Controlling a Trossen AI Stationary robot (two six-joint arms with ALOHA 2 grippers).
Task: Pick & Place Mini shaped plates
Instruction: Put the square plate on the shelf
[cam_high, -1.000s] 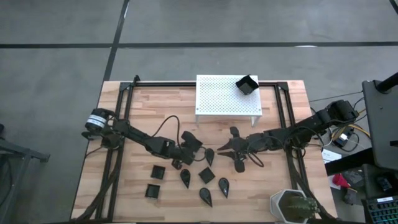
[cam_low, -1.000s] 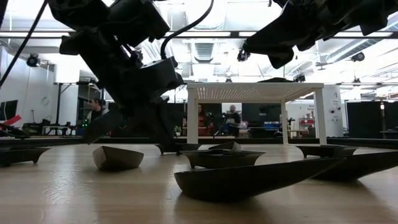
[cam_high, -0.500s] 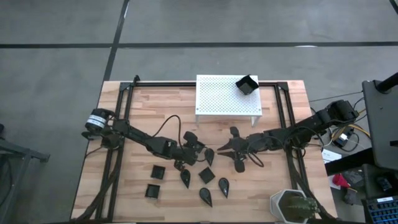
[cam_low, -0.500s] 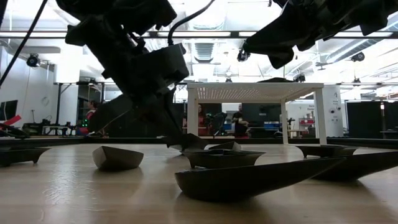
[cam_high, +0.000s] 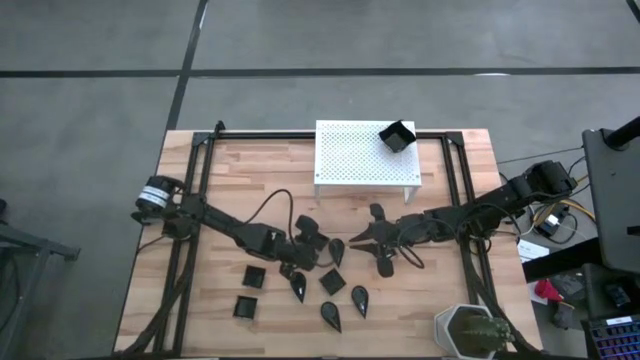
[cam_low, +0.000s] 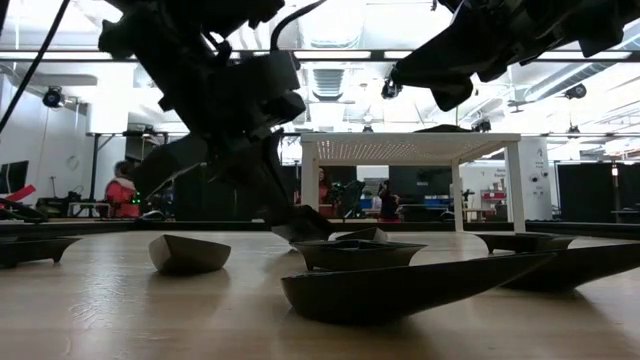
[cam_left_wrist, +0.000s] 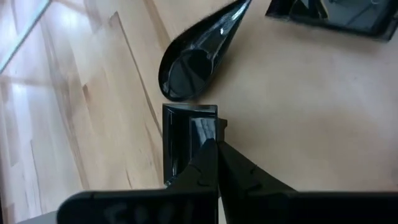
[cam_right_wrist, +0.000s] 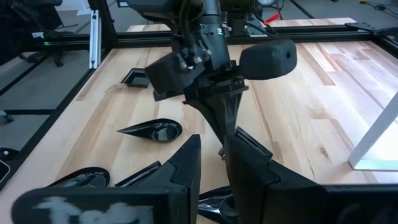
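Note:
My left gripper (cam_high: 303, 248) is low over the middle of the table, shut on a small black square plate (cam_left_wrist: 180, 140). Just past that plate lies a teardrop plate (cam_left_wrist: 199, 59), bottom down on the wood. More black plates rest around it: squares (cam_high: 254, 275) (cam_high: 245, 307) (cam_high: 332, 282) and teardrops (cam_high: 298, 288) (cam_high: 331, 315) (cam_high: 359, 298). One square plate (cam_high: 397, 136) sits on the white stand (cam_high: 355, 158). My right gripper (cam_high: 372, 232) hovers open to the right of the left one, above a teardrop plate (cam_high: 385, 265), touching nothing. My left gripper pinches one raised side wall (cam_left_wrist: 208, 127) of the square plate between its two fingers, one finger inside the dish and one outside. The fingers come from above, slanting down. The plate hangs tilted below them, close to the wood; whether it touches the table, I cannot tell.
The white perforated stand occupies the far middle of the table. A white pot with a green plant (cam_high: 470, 330) stands at the near right corner. Black rails (cam_high: 190, 200) (cam_high: 462, 200) run along both sides. Bare wood shows at the near left (cam_high: 190, 310).
My left gripper, still shut on the square plate, has risen a little and moved slightly toward the table's near edge. My right arm has kept still.

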